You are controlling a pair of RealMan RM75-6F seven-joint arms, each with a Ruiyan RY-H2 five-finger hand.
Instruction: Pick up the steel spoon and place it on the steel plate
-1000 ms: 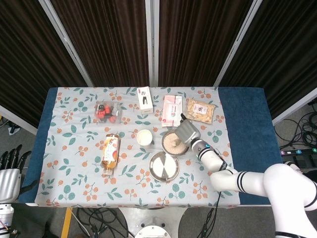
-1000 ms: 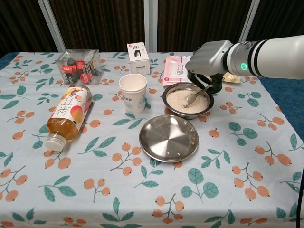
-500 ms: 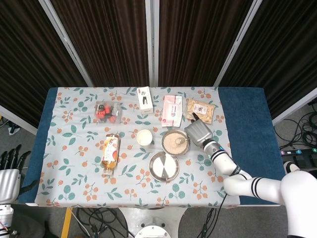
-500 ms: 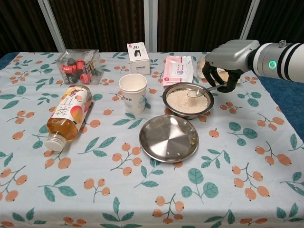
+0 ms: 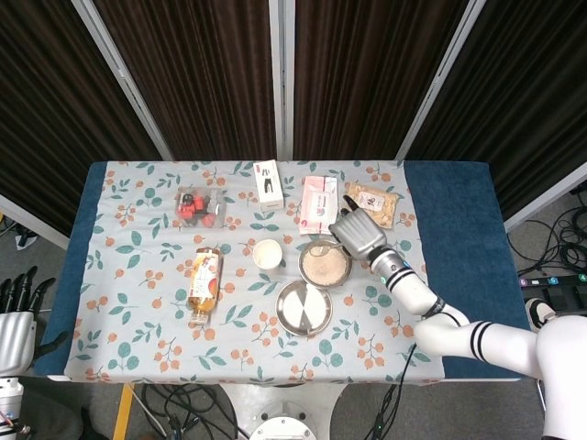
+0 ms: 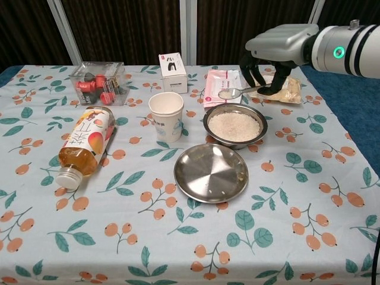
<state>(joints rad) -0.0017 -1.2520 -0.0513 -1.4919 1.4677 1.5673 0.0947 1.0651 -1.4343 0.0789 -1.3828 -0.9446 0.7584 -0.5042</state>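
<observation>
My right hand [image 6: 270, 58] holds the steel spoon [image 6: 237, 92] by its handle, lifted above the far rim of the steel bowl of rice [image 6: 234, 126]. The spoon's bowl points left, and a little rice seems to lie in it. In the head view, the right hand [image 5: 356, 231] hovers just behind the rice bowl [image 5: 325, 264]. The empty steel plate [image 6: 211, 172] lies in front of the bowl, near the table's middle, and shows as the plate [image 5: 304, 308] from above. My left hand [image 5: 14, 316] hangs off the table's left edge with fingers apart, holding nothing.
A paper cup [image 6: 165, 114] stands left of the bowl. A juice bottle [image 6: 83, 145] lies on its side at the left. At the back are a clear box of red items [image 6: 98, 82], a small white box [image 6: 173, 64], a pink packet [image 6: 222, 87] and a snack bag [image 6: 289, 90].
My right hand has lifted the spoon out of the rice bowl, up and toward the back. The left hand has stayed put.
</observation>
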